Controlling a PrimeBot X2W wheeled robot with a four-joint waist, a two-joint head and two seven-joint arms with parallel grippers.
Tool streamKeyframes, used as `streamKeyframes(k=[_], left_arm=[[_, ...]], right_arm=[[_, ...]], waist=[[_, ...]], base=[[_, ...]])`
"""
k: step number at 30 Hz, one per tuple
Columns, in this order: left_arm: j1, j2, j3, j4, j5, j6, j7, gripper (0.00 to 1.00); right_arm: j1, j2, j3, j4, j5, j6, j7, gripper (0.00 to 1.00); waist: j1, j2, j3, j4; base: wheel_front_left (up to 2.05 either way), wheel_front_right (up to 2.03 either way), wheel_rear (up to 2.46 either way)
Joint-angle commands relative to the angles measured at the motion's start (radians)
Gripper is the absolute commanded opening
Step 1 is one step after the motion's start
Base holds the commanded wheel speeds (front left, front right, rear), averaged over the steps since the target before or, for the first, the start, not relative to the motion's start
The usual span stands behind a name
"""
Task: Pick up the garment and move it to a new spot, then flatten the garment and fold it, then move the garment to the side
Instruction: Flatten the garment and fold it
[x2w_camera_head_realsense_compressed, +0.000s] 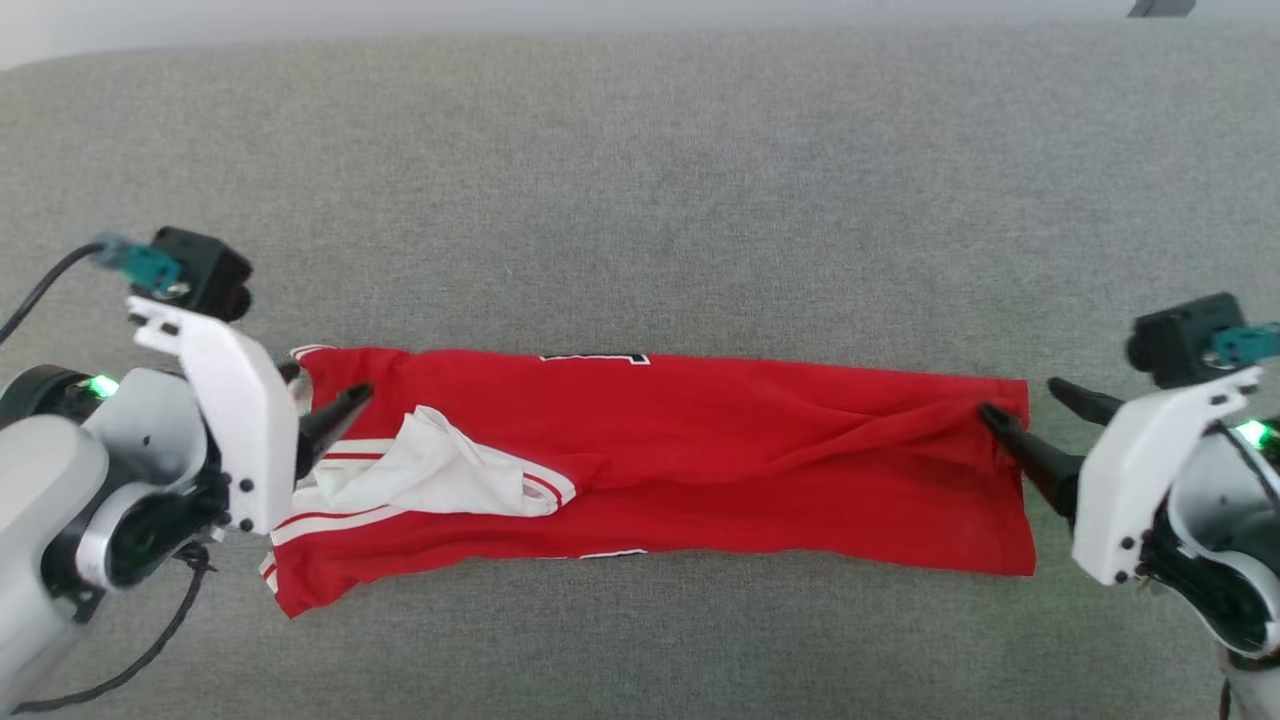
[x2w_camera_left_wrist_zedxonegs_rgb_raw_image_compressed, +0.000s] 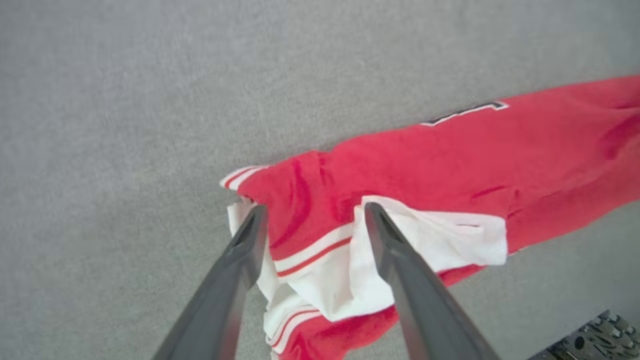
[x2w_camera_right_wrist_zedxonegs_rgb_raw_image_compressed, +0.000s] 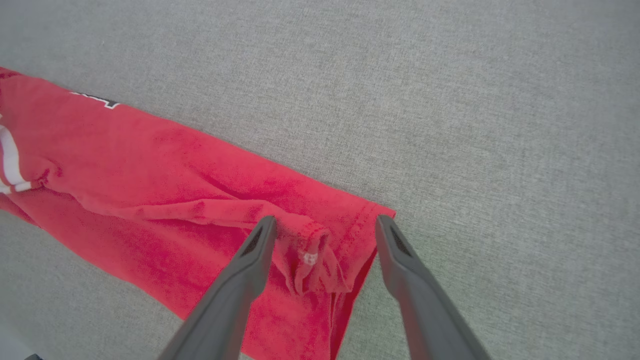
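Left pincer (x2w_camera_left_wrist_zedxonegs_rgb_raw_image_compressed: 315, 210), right pincer (x2w_camera_right_wrist_zedxonegs_rgb_raw_image_compressed: 326, 220) spread; garment (x2w_camera_head_realsense_compressed: 720, 450) lies left-right (sleeves left)

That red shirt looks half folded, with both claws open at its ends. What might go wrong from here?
1. The white sleeve lies crumpled on top near the left gripper; folding over it would likely trap a lump.
2. A bunched ridge sits between the open fingers of the right gripper; pulling away could snag it and drag the garment askew.

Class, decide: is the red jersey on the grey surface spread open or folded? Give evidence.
Folded: the garment lies as a long narrow band, lettering cut off at both long edges.
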Motion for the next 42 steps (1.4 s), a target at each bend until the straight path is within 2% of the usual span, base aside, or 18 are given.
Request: streamKeyframes(k=[1, 7, 10, 12, 16, 19, 23, 26, 29, 32, 33, 34, 42], left_arm=[[0.022, 0.008, 0.012, -0.01, 0.021, -0.007, -0.042, 1.0], [0.117, 0.032, 0.072, -0.049, 0.059, -0.008, -0.319, 1.0], [0.167, 0.05, 0.096, -0.06, 0.101, 0.013, -0.454, 1.0], [0.201, 0.052, 0.121, -0.056, 0.107, 0.049, -0.547, 1.0], [0.27, 0.048, 0.151, -0.069, 0.128, 0.09, -0.697, 1.0], [0.316, 0.034, 0.174, -0.063, 0.144, 0.12, -0.755, 1.0], [0.38, -0.002, 0.235, -0.047, 0.166, 0.147, -0.782, 1.0], [0.434, -0.058, 0.323, -0.049, 0.231, 0.155, -0.784, 1.0], [0.517, -0.126, 0.438, -0.043, 0.301, 0.146, -0.784, 1.0], [0.603, -0.208, 0.557, -0.044, 0.378, 0.116, -0.785, 1.0], [0.631, -0.232, 0.592, -0.041, 0.409, 0.101, -0.785, 1.0], [0.656, -0.26, 0.627, -0.041, 0.428, 0.082, -0.785, 1.0], [0.813, -0.452, 0.86, -0.003, 0.587, -0.063, -0.785, 1.0]], right_arm=[[0.018, 0.015, -0.024, -0.011, -0.004, -0.001, 0.004, 1.0], [0.071, 0.068, -0.146, -0.039, -0.025, -0.001, 0.045, 1.0], [0.084, 0.078, -0.179, -0.034, -0.032, -0.001, 0.062, 1.0], [0.083, 0.087, -0.188, -0.017, -0.027, -0.001, 0.069, 1.0], [0.062, 0.088, -0.193, 0.039, -0.03, -0.001, 0.075, 1.0], [0.042, 0.084, -0.182, 0.1, -0.023, -0.001, 0.078, 1.0], [0.01, 0.091, -0.146, 0.194, -0.001, -0.001, 0.085, 1.0], [-0.01, 0.101, -0.112, 0.271, 0.026, -0.001, 0.098, 1.0], [-0.022, 0.116, -0.063, 0.342, 0.054, 0.0, 0.124, 1.0], [-0.03, 0.12, -0.022, 0.397, 0.078, 0.002, 0.14, 1.0], [-0.032, 0.118, -0.007, 0.408, 0.09, 0.003, 0.144, 0.42], [-0.036, 0.115, 0.007, 0.414, 0.103, 0.003, 0.144, 0.0], [-0.058, 0.082, -0.029, 0.41, 0.199, 0.002, 0.142, 0.0]], waist=[[0.0, -0.0001, -0.008, 0.001], [0.0, -0.0001, -0.026, 0.009], [0.0, -0.0001, -0.027, 0.017], [0.0, -0.0001, -0.024, 0.022], [0.0, -0.0001, -0.016, 0.039], [0.0, -0.0001, -0.01, 0.054], [0.0, -0.0001, -0.006, 0.075], [0.0, -0.0001, -0.007, 0.094], [0.0, -0.0001, -0.009, 0.11], [0.0, -0.0001, -0.014, 0.126], [0.0, -0.0001, -0.016, 0.132], [0.0, -0.0001, -0.018, 0.137], [0.0, -0.0001, -0.054, 0.16]], base=[[0.0, 0.0, 0.0], [0.0, 0.0, 0.0], [0.0, 0.0, 0.0], [0.0, 0.0, 0.0], [0.0, 0.0, 0.0], [0.0, 0.0, 0.0], [0.0, 0.0, 0.0], [0.0, 0.0, 0.0], [0.0, 0.0, 0.0], [0.0, 0.0, 0.0], [0.0, 0.0, 0.0], [0.0, 0.0, 0.0], [0.0, 0.0, 0.0]])
